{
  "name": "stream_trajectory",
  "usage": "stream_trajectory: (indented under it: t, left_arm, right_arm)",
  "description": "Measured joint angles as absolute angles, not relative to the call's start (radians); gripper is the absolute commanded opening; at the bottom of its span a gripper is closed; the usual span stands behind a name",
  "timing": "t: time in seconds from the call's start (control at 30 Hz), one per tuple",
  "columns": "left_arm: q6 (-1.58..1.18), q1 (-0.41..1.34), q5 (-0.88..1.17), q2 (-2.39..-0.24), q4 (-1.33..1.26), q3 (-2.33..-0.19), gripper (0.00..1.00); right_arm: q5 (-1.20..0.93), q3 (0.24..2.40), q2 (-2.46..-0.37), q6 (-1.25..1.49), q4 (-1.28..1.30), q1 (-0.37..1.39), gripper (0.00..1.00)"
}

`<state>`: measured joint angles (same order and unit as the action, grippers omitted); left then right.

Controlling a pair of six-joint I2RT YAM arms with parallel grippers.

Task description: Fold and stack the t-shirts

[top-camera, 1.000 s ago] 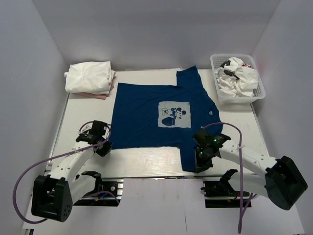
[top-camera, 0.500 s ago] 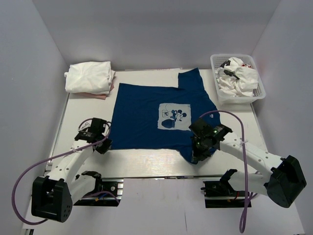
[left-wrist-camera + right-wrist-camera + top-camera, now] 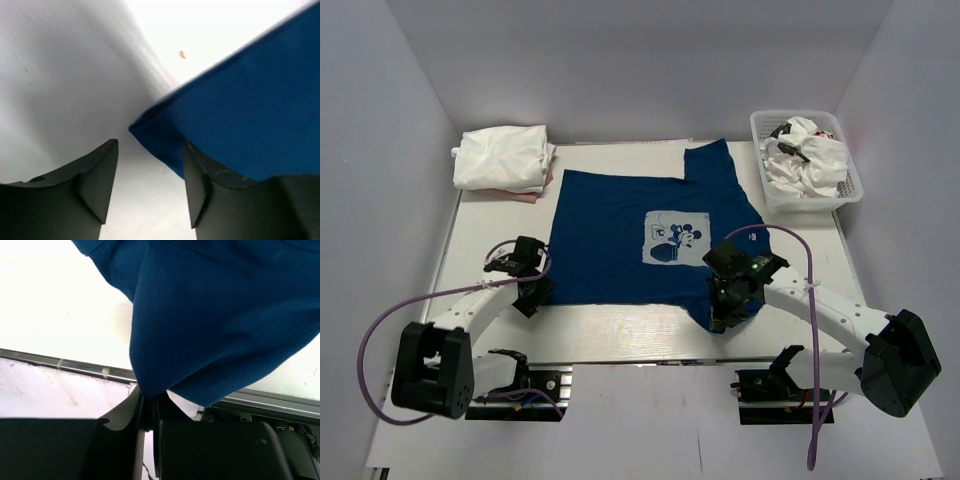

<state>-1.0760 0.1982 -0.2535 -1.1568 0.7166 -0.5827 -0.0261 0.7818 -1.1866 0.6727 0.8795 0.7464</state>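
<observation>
one navy t-shirt (image 3: 620,225) lies spread flat, print up, across the middle of the table (image 3: 620,330), with its hem at the left and one sleeve reaching toward the far side. it is thin, soft cloth, light and limp. in the right wrist view it hangs in loose folds from a single pinch. i judge that it will not hold a shape by itself, so a fold needs two corners carried together. the best hold is at the hem or a seam, where the cloth is doubled and less likely to slip.

the right gripper (image 3: 148,396) is pressed together on a bunch of the shirt at its near right corner, and the cloth there appears lifted a little off the table. the left gripper (image 3: 150,146) stands spread at the near left corner. the pointed corner lies between its fingers, with one finger against the cloth and nothing pinched.

further out, a folded pile of white t-shirts (image 3: 505,158) sits at the far left corner. crumpled white t-shirts (image 3: 810,155) fill the mesh basket (image 3: 807,207) at the far right.
</observation>
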Motion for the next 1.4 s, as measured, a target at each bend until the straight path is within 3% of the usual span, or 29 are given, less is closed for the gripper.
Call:
stream_trajectory:
  t: [0.07, 0.23, 0.3, 0.33, 0.37, 0.4, 0.43, 0.73, 1.0, 1.4]
  left_arm:
    - [-1.083, 0.198, -0.254, -1.208, 0.712, -0.583, 0.53]
    - [-1.106, 0.198, -0.262, -1.216, 0.694, -0.572, 0.47]
    - [-1.112, 0.198, -0.264, -1.214, 0.68, -0.569, 0.39]
    - [-1.115, 0.198, -0.266, -1.222, 0.672, -0.57, 0.34]
    - [-1.116, 0.198, -0.268, -1.232, 0.664, -0.575, 0.15]
    - [-1.121, 0.198, -0.269, -1.248, 0.661, -0.584, 0.05]
    - [-1.115, 0.197, -0.27, -1.272, 0.658, -0.599, 0.0]
    - [-1.081, 0.197, -0.269, -1.336, 0.648, -0.662, 0.0]
    - [-1.036, 0.197, -0.287, -1.317, 0.67, -0.807, 0.0]
    - [-0.992, 0.191, -0.342, -1.638, 0.692, -1.15, 0.0]
  right_arm:
    - [-0.026, 0.782, -1.187, 0.673, 0.879, 0.746, 0.0]
    - [-0.025, 0.782, -1.187, 0.673, 0.879, 0.746, 0.0]
    - [-0.025, 0.782, -1.187, 0.672, 0.879, 0.746, 0.0]
    - [-0.025, 0.782, -1.187, 0.672, 0.879, 0.746, 0.0]
    - [-0.025, 0.782, -1.187, 0.67, 0.878, 0.746, 0.0]
    - [-0.025, 0.782, -1.186, 0.67, 0.877, 0.746, 0.0]
    - [-0.025, 0.782, -1.186, 0.67, 0.876, 0.746, 0.0]
    - [0.028, 0.809, -1.166, 0.651, 0.874, 0.743, 0.0]
    - [0.181, 1.016, -1.232, 0.604, 0.914, 0.706, 0.0]
    - [0.346, 1.278, -1.48, 0.513, 0.916, 0.556, 0.0]
